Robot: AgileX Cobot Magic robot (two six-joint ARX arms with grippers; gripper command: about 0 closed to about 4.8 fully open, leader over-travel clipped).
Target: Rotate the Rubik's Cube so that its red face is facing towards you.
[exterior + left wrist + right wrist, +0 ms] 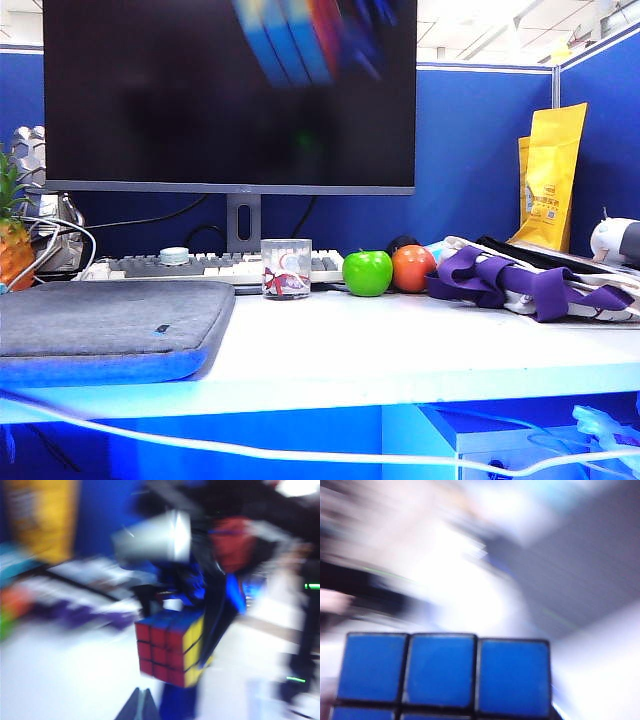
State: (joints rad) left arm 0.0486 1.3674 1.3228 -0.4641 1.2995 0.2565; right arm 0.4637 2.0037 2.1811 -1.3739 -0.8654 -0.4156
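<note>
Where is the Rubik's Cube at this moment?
The Rubik's Cube is off the desk, held up on the right gripper in the left wrist view; its blue face shows at the bottom of the right wrist view, and the exterior view shows only a blur before the monitor.

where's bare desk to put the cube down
Free: the white desk in front of the glass jar and green apple, between the grey sleeve and purple straps. Crowded: back row by the keyboard.

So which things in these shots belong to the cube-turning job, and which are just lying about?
Job:
- cube, held up off the desk
- red face
- right gripper, on the cube; fingers not clearly seen
- left gripper, not visible

Lying about:
- monitor
- keyboard
- glass
- green apple
- orange fruit
- grey sleeve
- purple strap
- yellow bag
</note>
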